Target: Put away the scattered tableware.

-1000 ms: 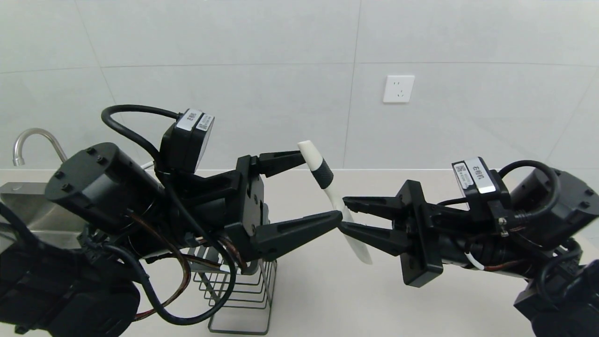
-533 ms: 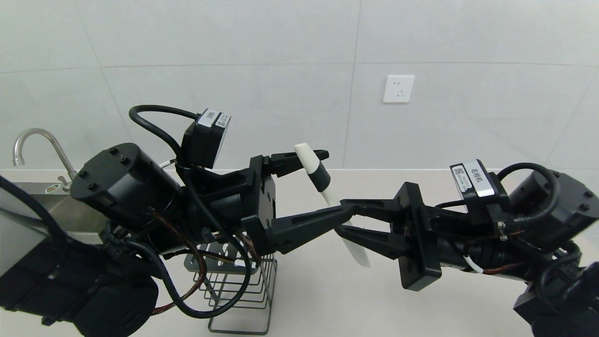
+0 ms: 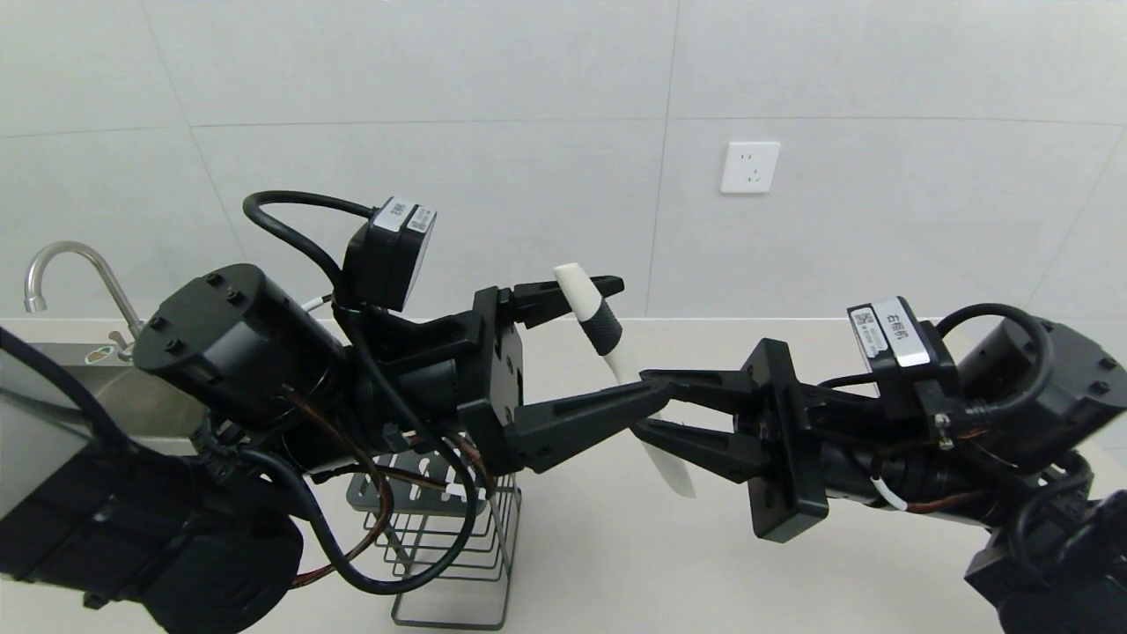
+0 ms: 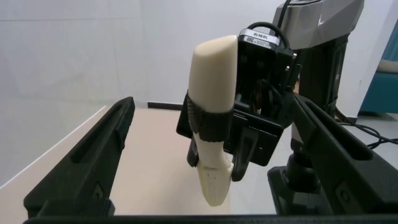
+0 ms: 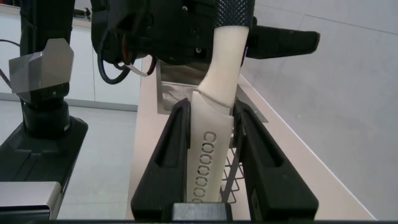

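Note:
A white knife with a black grip band [image 3: 602,328] hangs tilted in the air above the counter, handle up and blade down. My right gripper [image 3: 644,403] is shut on the blade [image 5: 210,155] from the right, and its fingers [image 5: 176,134] press both narrow edges. From the left, my left gripper [image 3: 636,342] stands open, one finger behind the handle's top and the other below, near the right gripper's tips. In the left wrist view the knife's handle [image 4: 212,118] stands between the wide-apart fingers [image 4: 93,168] without touching them.
A wire cutlery rack [image 3: 449,546] stands on the beige counter [image 3: 599,555] below the left arm. A steel sink [image 3: 53,370] with a curved tap [image 3: 62,264] lies at the far left. A wall socket [image 3: 749,166] sits on the tiled wall behind.
The left arm has moved right, so its open fingers now straddle the knife's handle and overlap the right gripper's tips. The right gripper and knife have hardly moved.

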### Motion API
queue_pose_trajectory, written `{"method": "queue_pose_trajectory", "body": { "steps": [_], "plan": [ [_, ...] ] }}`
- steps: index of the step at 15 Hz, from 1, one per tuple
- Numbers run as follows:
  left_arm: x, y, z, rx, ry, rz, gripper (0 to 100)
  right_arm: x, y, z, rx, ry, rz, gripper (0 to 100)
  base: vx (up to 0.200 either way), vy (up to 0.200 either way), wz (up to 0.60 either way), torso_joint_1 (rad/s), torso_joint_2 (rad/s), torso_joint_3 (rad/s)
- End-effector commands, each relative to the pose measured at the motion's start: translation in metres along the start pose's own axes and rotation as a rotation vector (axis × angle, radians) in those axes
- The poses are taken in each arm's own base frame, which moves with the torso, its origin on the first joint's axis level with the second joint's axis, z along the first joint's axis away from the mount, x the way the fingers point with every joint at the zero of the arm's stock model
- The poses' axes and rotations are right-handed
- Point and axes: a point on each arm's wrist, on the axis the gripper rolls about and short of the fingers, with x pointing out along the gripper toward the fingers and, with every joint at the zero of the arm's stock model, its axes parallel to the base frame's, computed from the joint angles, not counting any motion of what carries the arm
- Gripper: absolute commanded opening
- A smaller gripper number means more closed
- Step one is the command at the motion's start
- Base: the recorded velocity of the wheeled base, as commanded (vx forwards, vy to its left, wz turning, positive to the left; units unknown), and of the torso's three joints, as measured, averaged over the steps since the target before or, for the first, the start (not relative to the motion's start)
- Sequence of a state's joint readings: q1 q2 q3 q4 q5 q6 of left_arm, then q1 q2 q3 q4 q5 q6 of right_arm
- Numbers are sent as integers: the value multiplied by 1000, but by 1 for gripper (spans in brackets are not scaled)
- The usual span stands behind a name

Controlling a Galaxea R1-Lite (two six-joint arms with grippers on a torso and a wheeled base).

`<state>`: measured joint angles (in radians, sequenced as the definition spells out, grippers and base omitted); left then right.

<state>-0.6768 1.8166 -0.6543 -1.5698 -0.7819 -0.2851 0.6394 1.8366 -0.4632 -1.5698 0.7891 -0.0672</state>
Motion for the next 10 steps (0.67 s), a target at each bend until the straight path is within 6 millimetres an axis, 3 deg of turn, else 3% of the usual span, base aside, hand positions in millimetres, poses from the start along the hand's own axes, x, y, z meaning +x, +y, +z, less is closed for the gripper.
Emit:
{"method": "queue_pose_trajectory", "body": {
  "steps": [1,7,8,10],
  "plan": [
    [1,-1,3,8,-9,-6,0,1,0,0,-2,-2,1,0,0,0,0,0,0,0],
    [6,-5,-1,-2,-4,-26,0,4,-3,-2,-5,-3,-4,0,0,0,0,0,0,0],
    [6,-6,0,0,-6,-28,0,6,0,-2,-24,-3,-4,100,0,0,0,0,0,0],
    [6,-6,2,4,-15,-10,0,8,5,-2,-16,-1,13,100,0,0,0,0,0,0]
  ]
}}
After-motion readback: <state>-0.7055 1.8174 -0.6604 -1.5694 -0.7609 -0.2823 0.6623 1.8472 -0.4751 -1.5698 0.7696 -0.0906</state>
